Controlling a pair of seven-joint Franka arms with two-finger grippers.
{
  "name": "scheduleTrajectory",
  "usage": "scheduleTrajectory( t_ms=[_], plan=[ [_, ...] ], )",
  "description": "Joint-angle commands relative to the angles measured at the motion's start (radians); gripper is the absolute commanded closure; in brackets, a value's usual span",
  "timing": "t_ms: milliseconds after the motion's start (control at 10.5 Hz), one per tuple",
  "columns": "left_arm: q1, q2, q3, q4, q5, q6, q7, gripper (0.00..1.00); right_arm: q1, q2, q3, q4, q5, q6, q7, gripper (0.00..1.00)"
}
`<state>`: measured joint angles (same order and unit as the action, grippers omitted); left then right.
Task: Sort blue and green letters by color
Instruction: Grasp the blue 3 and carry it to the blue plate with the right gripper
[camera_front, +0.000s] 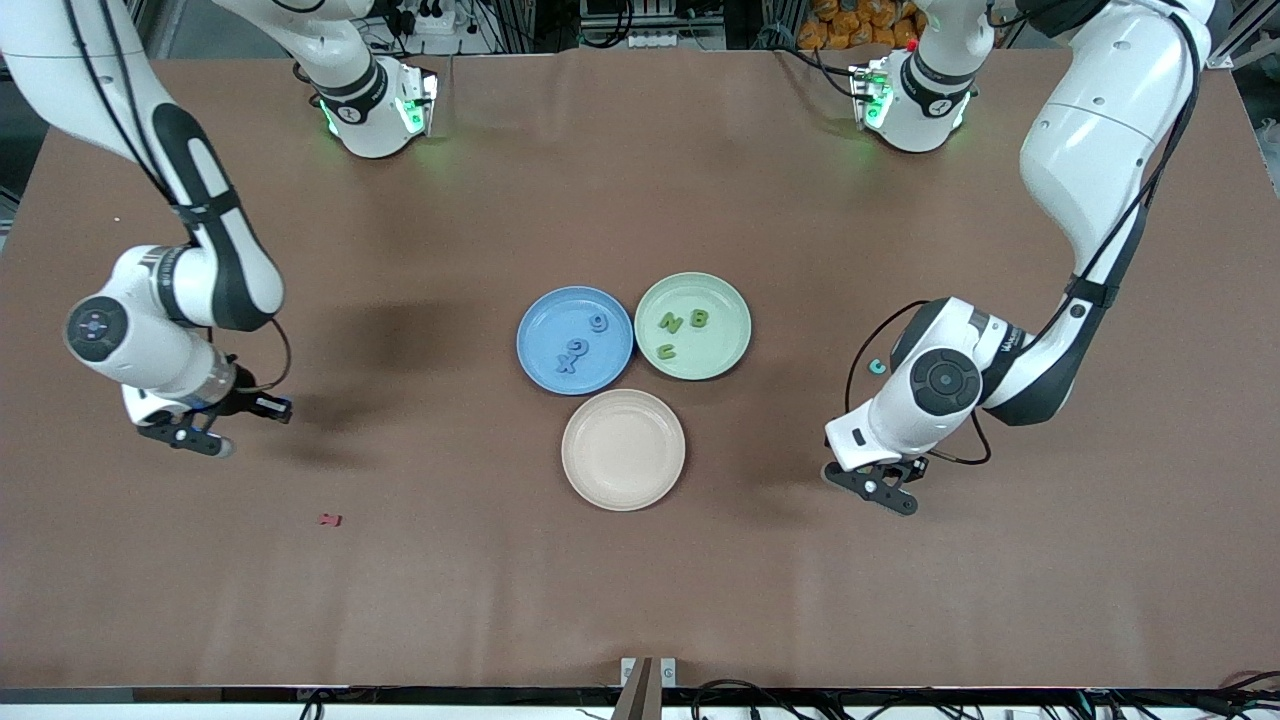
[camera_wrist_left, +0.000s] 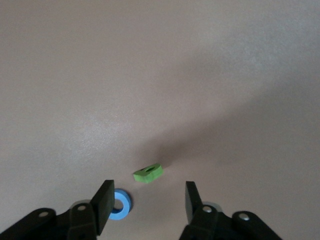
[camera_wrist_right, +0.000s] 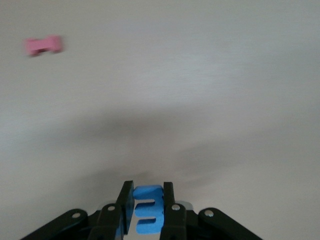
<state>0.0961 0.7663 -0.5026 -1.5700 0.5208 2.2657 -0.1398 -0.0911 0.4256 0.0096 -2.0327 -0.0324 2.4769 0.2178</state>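
My right gripper (camera_wrist_right: 149, 200) is shut on a blue letter (camera_wrist_right: 149, 210) that lies flat between its fingers; it hangs low over bare table at the right arm's end (camera_front: 190, 436). My left gripper (camera_wrist_left: 148, 201) is open just above the table at the left arm's end (camera_front: 872, 487), with nothing between its fingers. A blue ring-shaped letter (camera_wrist_left: 120, 205) lies flat against one finger (camera_wrist_left: 104, 204). A green letter (camera_wrist_left: 148, 173) lies just past the fingertips. The blue plate (camera_front: 535, 345) holds blue letters (camera_front: 574, 352). The green plate (camera_front: 725, 340) holds three green letters (camera_front: 685, 325).
An empty beige plate (camera_front: 623, 450) sits nearer the front camera than the two coloured plates. A small dark red letter (camera_front: 330, 519) (camera_wrist_right: 44, 45) lies on the table near my right gripper. A small teal piece (camera_front: 877, 367) lies beside the left arm's wrist.
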Motion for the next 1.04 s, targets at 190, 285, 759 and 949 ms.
scheduleTrajectory(
  t_ms=[190, 285, 759, 949],
  plan=[
    [-0.009, 0.037, 0.003, 0.041, -0.015, 0.002, -0.155, 0.39, 0.319, -0.039, 0.004, -0.020, 0.009, -0.021, 0.309, 1.00],
    [-0.009, 0.042, 0.003, 0.041, -0.015, 0.002, -0.159, 0.40, 0.382, -0.038, 0.003, -0.021, 0.009, -0.024, 0.348, 1.00],
    [-0.010, 0.045, 0.003, 0.038, -0.008, 0.002, -0.161, 1.00, 0.617, -0.042, 0.019, -0.021, 0.009, -0.024, 0.538, 1.00],
    [-0.010, 0.044, 0.003, 0.038, -0.013, 0.002, -0.162, 1.00, 0.652, -0.038, 0.059, -0.020, 0.008, -0.024, 0.598, 1.00]
  ],
)
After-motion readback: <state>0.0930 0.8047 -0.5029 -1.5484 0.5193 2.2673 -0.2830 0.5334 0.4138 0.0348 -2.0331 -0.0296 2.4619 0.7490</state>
